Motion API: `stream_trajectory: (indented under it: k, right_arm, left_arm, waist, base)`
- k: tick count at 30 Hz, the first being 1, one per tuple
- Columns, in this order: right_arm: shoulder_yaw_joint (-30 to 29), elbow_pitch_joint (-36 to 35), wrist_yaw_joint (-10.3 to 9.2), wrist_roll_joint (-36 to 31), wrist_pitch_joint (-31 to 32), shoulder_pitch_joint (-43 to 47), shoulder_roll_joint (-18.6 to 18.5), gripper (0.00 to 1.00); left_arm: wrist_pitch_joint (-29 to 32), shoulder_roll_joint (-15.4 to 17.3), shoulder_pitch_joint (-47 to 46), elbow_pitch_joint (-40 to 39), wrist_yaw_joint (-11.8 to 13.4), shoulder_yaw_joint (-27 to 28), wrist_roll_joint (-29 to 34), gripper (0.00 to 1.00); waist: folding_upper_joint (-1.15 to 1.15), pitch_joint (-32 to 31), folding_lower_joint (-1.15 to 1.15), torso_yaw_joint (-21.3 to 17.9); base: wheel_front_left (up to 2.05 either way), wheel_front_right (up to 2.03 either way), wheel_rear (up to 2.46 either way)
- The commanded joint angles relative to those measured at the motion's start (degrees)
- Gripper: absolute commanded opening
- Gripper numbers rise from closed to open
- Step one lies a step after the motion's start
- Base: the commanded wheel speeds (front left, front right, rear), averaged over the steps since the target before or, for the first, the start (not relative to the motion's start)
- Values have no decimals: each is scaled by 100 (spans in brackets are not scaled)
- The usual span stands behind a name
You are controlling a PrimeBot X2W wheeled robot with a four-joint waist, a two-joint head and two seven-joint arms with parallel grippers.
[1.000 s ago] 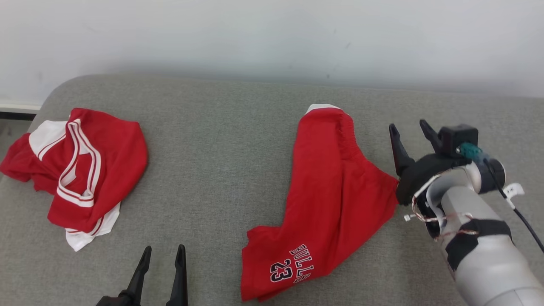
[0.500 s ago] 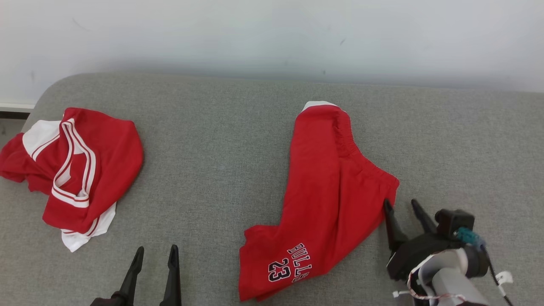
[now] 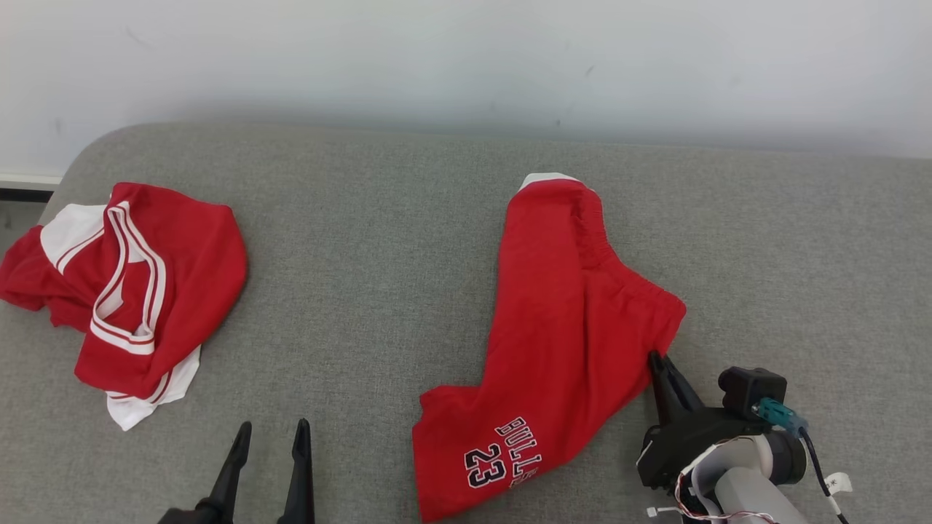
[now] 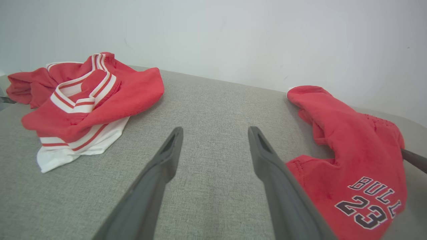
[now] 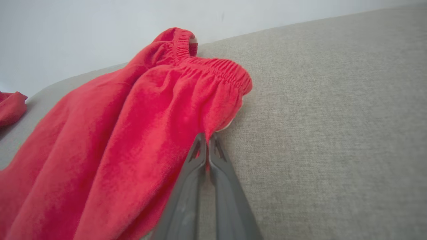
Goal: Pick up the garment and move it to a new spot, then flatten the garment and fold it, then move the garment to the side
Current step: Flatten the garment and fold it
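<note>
head view: the red shorts [image 3: 575,342] lie lengthwise on the grey cushion [image 3: 378,291], right of centre, waistband towards the wall and printed leg nearest the robot. a crumpled red and white jersey [image 3: 138,291] sits well apart at the far left. the right gripper [image 3: 655,358] has its fingers pressed together, the tip touching the shorts' right edge just below the waistband corner. the left gripper [image 3: 273,424] hovers spread wide at the lower left, holding nothing. left wrist view: its two fingers stand apart over bare cushion, with the printed leg just beside the right one. right wrist view: the closed tips meet at the cloth's edge, under the gathered elastic; whether any fabric is caught between them i cannot tell. the risk, as i judge it, is that the pinch took little or no cloth, so a lift could come up empty or let the shorts slip free. held by one corner only, they would likely bunch and drag, which would make flattening harder.
</note>
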Motion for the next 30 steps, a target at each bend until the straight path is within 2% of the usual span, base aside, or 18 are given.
stream_trajectory:
  k: [1,10,22,23,24,25,30]
  right_arm:
    - [-27,-89,-13,-60,-6,116,-35,0]
    - [-59,-1176,-13,-329,77,1211,-23,0]
    - [-59,-3627,-13,-242,1402,2965,184,0]
    - [-81,-3732,-13,-286,1506,3051,187,14]
    - [-131,-3852,-13,-352,1548,3099,192,90]
    - [-188,-3961,-13,-349,1596,3139,194,100]
    - [-391,-4376,-13,-581,1753,3234,165,100]
  left_arm:
    - [-13,-5,93,30,2,-9,20,100]
    - [-13,-5,277,101,1,-103,-42,100]
    - [-13,-5,299,136,-28,-136,-6,100]
    - [-13,-5,313,142,-30,-123,-3,100]
    - [-13,-5,323,152,-33,-115,4,100]
    - [-13,-5,329,160,-36,-110,13,100]
    - [-13,-5,340,155,-46,-62,29,100]
  waist:
    - [0,-53,0,-34]
    - [0,-306,0,-307]
    - [0,-363,0,-487]
    - [0,-367,0,-491]
    - [0,-374,0,-488]
    - [0,-382,0,-484]
    - [0,-401,0,-460]
  base:
    - [0,0,0]
    - [0,0,0]
    - [0,0,0]
    - [0,0,0]
    - [0,0,0]
    - [0,0,0]
    - [0,0,0]
